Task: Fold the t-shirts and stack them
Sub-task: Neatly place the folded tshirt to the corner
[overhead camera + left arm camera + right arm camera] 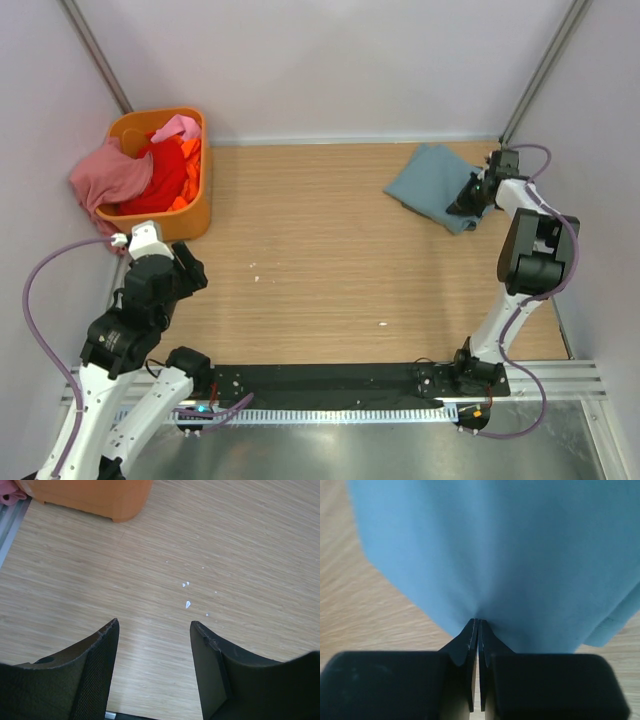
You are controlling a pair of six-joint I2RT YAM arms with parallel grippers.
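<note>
Blue shirt (432, 185) lies on the table (320, 260), well to the right of the basket (188, 218). The right fingers (473, 628) are closed, pinching its edge; only the right wrist view shows cloth puckering into their tips. Pink shirt (110, 175), red shirt (165, 175) and orange shirt (191, 160) heap in the basket, the pink one spilling over its left rim. The left fingers (110, 636) stand apart, holding nothing, just in front of the basket. The left wrist view shows white crumbs (187, 603) there.

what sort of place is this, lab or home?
Probably a lab robot cell: plain white panels on metal posts enclose a wood-grain table with a black mounting rail at its near edge; props are an orange basket of t-shirts and a blue t-shirt.
</note>
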